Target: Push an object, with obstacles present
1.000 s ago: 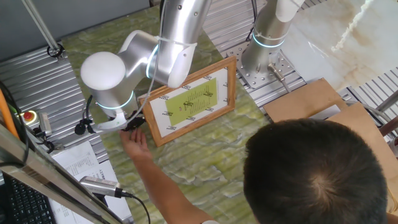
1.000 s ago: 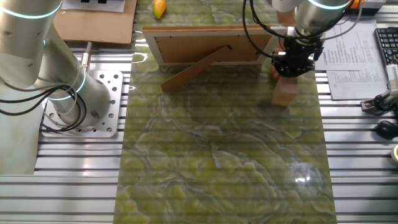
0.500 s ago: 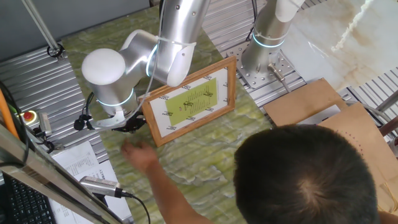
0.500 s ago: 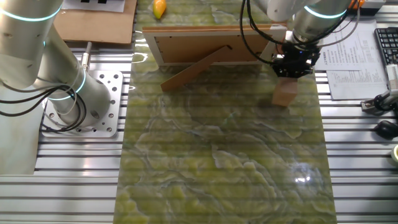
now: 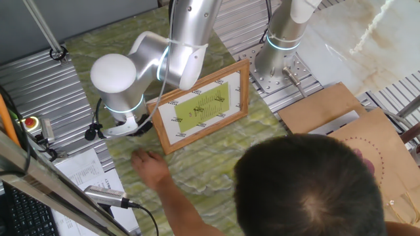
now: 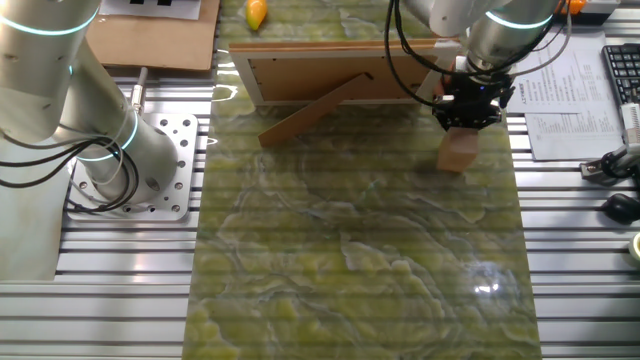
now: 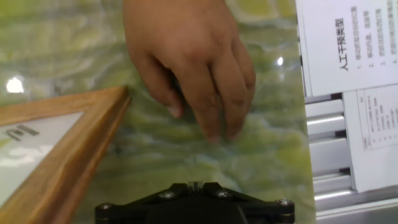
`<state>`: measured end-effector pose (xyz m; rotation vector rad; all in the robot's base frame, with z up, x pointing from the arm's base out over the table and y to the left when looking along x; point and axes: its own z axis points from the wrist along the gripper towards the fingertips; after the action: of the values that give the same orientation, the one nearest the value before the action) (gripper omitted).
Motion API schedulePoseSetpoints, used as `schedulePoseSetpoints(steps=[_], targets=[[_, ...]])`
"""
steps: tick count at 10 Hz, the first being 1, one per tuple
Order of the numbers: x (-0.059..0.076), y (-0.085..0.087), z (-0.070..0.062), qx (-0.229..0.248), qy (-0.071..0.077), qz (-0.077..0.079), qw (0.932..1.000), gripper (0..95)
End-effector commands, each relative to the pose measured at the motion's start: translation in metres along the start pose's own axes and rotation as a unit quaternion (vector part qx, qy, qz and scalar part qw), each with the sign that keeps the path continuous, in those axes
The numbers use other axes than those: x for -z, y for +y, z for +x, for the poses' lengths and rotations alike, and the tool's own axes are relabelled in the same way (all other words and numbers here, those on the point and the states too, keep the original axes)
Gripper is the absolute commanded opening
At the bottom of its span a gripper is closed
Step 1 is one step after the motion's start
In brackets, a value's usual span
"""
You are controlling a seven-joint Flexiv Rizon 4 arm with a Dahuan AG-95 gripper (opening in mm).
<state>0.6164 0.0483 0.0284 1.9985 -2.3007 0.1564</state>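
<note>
The object, a small pale tan wooden block, stands on the green mat near its right edge. My gripper hangs just behind and above it, jaws together with nothing between them. In the hand view only the black fingertips of the gripper show at the bottom, and a person's hand lies on the mat ahead of them, with the block out of view. The picture frame stands propped at the back, and its corner is close on the left. The orange-yellow teardrop piece lies behind the frame.
A person's hand and head reach in over the mat's near side. Printed papers lie on the slatted table to the right. A second arm's base and a cardboard sheet stand at the left.
The person's hand has drawn back from my gripper along the mat. My gripper has shifted slightly toward the frame. The block has not moved.
</note>
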Motion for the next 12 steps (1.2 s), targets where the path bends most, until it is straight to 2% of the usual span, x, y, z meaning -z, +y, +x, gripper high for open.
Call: schedulePoseSetpoints(steps=[1, 5, 9, 12], targets=[[0.003, 0.001, 0.006, 0.004, 0.001, 0.0, 1.0, 0.0], [0.008, 0.003, 0.017, 0.014, 0.007, 0.001, 0.9999, 0.0], [0.01, 0.007, 0.026, 0.006, 0.002, 0.004, 1.0, 0.0], [0.005, 0.014, 0.029, -0.005, -0.002, 0.009, 0.9999, 0.0]])
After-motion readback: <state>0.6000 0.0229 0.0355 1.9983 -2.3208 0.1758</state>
